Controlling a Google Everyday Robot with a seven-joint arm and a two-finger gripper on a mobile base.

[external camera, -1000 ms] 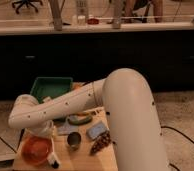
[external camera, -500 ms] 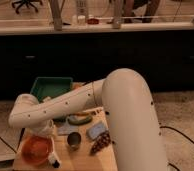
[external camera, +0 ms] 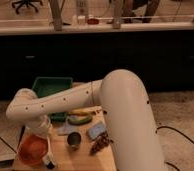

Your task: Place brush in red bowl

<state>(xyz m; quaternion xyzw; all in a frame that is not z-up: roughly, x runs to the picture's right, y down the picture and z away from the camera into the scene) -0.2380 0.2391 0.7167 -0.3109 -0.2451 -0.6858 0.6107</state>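
The glossy orange-red bowl sits at the front left corner of the wooden table. My white arm reaches in from the right, bends at the left and points down at the bowl's right rim. The gripper hangs there, shut on the brush. The brush is a slim white stick held nearly upright. Its small dark end points down just outside the bowl's right edge. The arm's wrist hides the fingers themselves.
A small silver metal cup stands right of the bowl. Behind it lie a green-yellow fruit, a pale blue sponge-like piece and a brown bag-like item. A green rectangular tray sits at the table's back. A dark counter wall stands beyond.
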